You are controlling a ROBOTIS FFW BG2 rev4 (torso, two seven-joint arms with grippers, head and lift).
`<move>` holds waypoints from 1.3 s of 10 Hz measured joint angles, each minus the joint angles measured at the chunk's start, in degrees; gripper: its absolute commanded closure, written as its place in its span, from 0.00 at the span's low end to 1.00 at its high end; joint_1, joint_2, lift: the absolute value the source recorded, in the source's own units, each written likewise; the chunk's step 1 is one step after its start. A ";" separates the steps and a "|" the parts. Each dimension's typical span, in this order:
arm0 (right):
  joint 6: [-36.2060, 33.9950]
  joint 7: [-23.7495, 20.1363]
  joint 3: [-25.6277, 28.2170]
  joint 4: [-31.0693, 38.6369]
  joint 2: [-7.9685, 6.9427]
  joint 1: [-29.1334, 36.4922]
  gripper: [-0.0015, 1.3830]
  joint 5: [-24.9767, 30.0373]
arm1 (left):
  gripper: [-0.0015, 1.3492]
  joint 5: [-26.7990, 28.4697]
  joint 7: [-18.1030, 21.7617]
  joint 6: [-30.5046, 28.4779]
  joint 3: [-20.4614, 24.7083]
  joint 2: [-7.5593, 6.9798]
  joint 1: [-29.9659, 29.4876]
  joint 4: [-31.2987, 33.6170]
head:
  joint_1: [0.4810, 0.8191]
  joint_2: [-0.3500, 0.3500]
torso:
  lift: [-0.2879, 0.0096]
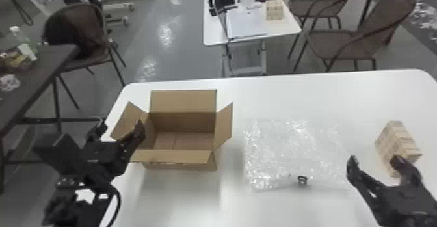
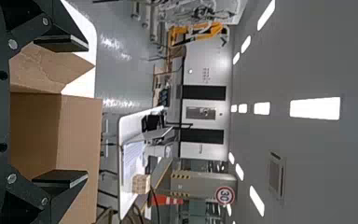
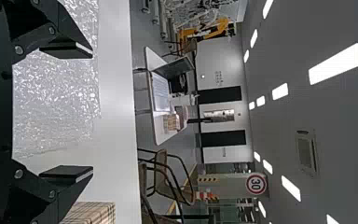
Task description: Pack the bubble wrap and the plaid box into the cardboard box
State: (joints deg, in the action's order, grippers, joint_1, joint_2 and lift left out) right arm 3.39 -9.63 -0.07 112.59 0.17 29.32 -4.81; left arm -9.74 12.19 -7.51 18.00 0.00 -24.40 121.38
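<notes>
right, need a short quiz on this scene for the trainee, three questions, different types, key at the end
1. Multiple choice: what lies between the cardboard box and the plaid box?
a) a chair
b) the bubble wrap
c) a laptop

2. True or false: the left tool and the right tool are both open, holding nothing.

3. Fill in: the cardboard box's flaps stand ____.

Key: 1 b; 2 true; 3 open

Brown chairs on gray floor.

head view looking down, sideways wrist views sharing back wall
</notes>
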 measured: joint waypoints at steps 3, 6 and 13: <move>-0.30 -1.61 -0.50 -0.81 0.08 -1.43 0.28 -0.10 | 0.23 -2.59 18.88 -17.16 12.34 0.00 10.88 -3.89 | 0.63 0.85 | 0.62; -0.66 -2.20 -0.63 -1.14 0.11 -1.99 0.28 -0.18 | 0.22 -9.43 19.27 -18.87 16.58 -0.65 12.61 -11.14 | 0.63 0.91 | 0.62; -1.31 -3.20 -0.64 -1.58 0.09 -2.56 0.28 -0.29 | 0.24 -12.72 21.21 -21.70 13.75 -4.71 16.28 -17.43 | 0.63 0.87 | 0.62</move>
State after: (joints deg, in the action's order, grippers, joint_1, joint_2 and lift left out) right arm 2.08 -12.82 -0.70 111.01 0.26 26.76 -5.10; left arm -22.46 33.39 -29.21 31.75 -4.71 -8.11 103.95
